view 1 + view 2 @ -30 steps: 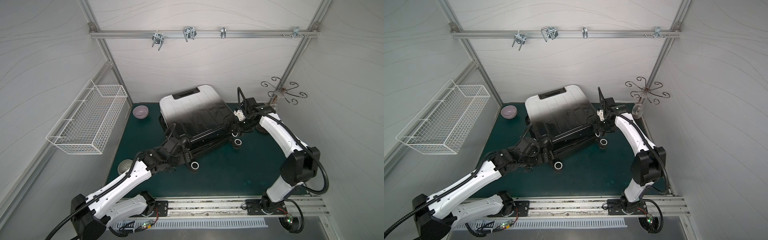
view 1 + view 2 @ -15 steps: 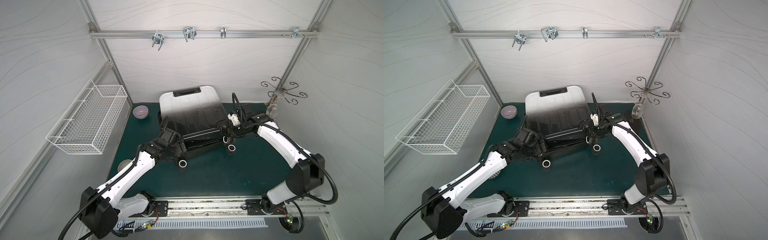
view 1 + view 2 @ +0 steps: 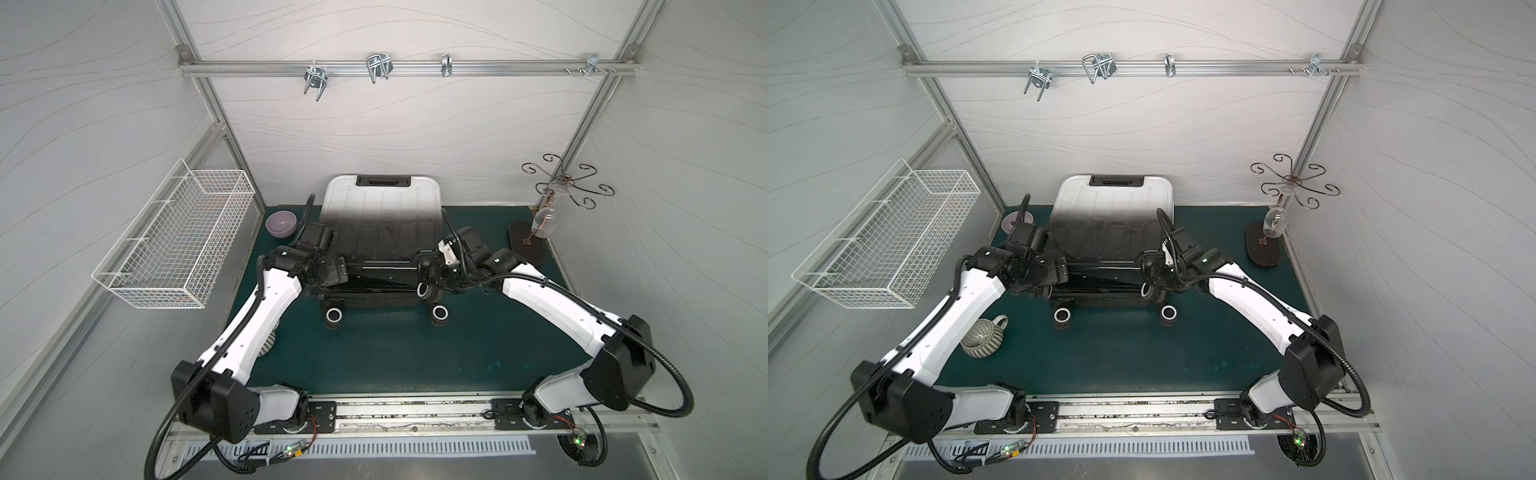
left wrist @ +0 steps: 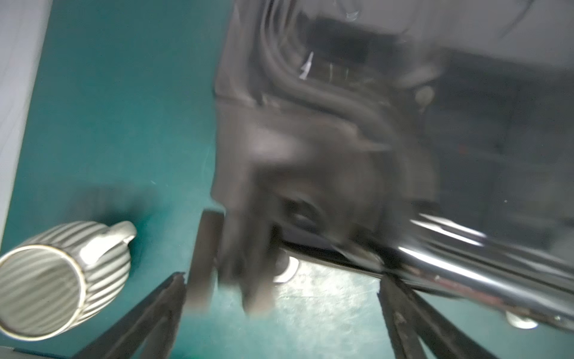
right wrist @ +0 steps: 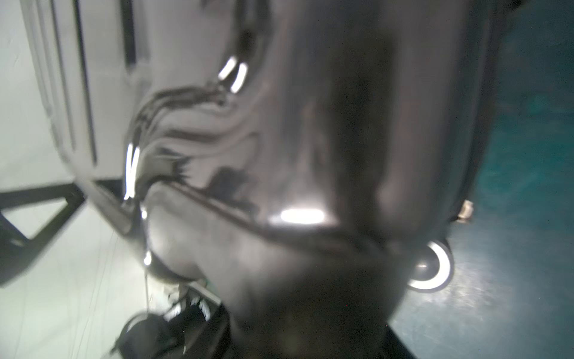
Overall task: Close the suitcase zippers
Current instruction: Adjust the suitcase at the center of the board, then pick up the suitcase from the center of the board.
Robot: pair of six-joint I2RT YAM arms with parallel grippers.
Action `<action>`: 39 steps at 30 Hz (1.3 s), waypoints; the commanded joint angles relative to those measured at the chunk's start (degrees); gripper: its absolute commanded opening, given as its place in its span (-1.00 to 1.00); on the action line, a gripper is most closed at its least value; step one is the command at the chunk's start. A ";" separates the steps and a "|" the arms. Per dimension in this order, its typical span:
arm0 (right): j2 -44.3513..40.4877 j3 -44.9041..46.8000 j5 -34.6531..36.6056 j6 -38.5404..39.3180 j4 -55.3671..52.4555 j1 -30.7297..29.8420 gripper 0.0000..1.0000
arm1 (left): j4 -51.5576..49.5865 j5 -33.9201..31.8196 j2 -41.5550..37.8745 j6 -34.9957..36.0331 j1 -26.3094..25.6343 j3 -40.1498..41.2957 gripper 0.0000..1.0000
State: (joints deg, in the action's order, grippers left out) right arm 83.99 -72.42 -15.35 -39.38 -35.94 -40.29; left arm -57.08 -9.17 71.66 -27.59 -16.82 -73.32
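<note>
No text or number can be read anywhere. The suitcase point(image 3: 380, 216) shows no legible brand.

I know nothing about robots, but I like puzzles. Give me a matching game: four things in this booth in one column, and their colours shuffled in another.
Things:
1. suitcase
2. bowl
3. mug
4. basket

Colours:
A. white wire mesh
B. grey with stripes
C. white fading to black
D. pale purple

Pairs: 1-C, 2-D, 3-B, 4-A
</note>
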 commanded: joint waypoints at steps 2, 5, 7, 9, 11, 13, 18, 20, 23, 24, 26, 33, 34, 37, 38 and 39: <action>-6.37 0.27 -16.28 9.34 -0.62 3.16 0.43 | -2.50 -2.86 -9.85 -5.76 -1.74 -1.03 0.98; -13.94 4.52 -16.30 9.20 -3.02 12.55 0.48 | -4.10 -5.63 -12.16 -9.95 -9.74 -2.18 0.94; -18.26 8.62 -12.90 8.23 -3.41 19.79 0.47 | -4.02 -9.80 -10.26 -13.50 -21.04 -3.92 0.94; -20.08 10.86 -7.46 8.55 -5.96 24.10 0.45 | -3.32 -12.58 -5.65 -15.43 -30.78 -6.27 0.98; -21.04 13.10 -3.61 9.07 -6.37 25.75 0.45 | -3.59 -15.31 0.63 -15.30 -38.43 -9.31 0.99; -21.71 15.29 0.45 9.22 -5.53 26.14 0.44 | -5.81 -16.40 7.78 -14.41 -43.44 -14.12 0.99; -22.69 20.37 3.21 8.18 0.10 26.18 0.43 | -6.28 -13.16 21.19 -11.89 -46.55 -24.28 0.99; -22.18 21.45 2.82 8.20 1.13 26.23 0.43 | -3.99 -11.75 23.88 -11.51 -46.54 -24.83 0.99; -21.80 22.94 2.80 8.87 2.21 26.16 0.42 | -1.78 -11.49 27.49 -11.85 -46.55 -25.15 0.99; -21.84 23.56 2.94 9.12 2.61 26.23 0.42 | -1.71 -12.50 28.81 -11.91 -46.55 -25.69 0.98; -21.77 24.71 2.75 9.31 3.68 26.23 0.42 | -1.73 -14.73 30.98 -12.34 -46.46 -27.04 0.94; -20.46 28.77 -1.02 8.70 8.07 26.22 0.40 | 4.93 -17.90 33.23 -13.43 -44.68 -24.71 0.67; -20.42 29.03 -1.17 8.73 8.36 26.23 0.39 | 5.83 -18.29 33.13 -13.45 -44.10 -24.14 0.61; -20.70 29.44 -1.59 10.25 8.66 26.23 0.36 | 9.23 -18.12 32.85 -12.39 -42.63 -22.56 0.33; -20.78 29.40 -1.40 10.80 8.46 26.20 0.35 | 10.20 -17.99 32.68 -11.70 -42.43 -22.15 0.27; -20.87 29.38 -0.91 11.36 8.14 26.18 0.34 | 11.23 -17.51 32.53 -10.50 -42.29 -21.68 0.20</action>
State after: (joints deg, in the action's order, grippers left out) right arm 63.37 -42.98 -15.73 -29.93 -29.23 -14.33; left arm -50.39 -25.10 104.40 -39.13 -59.94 -95.72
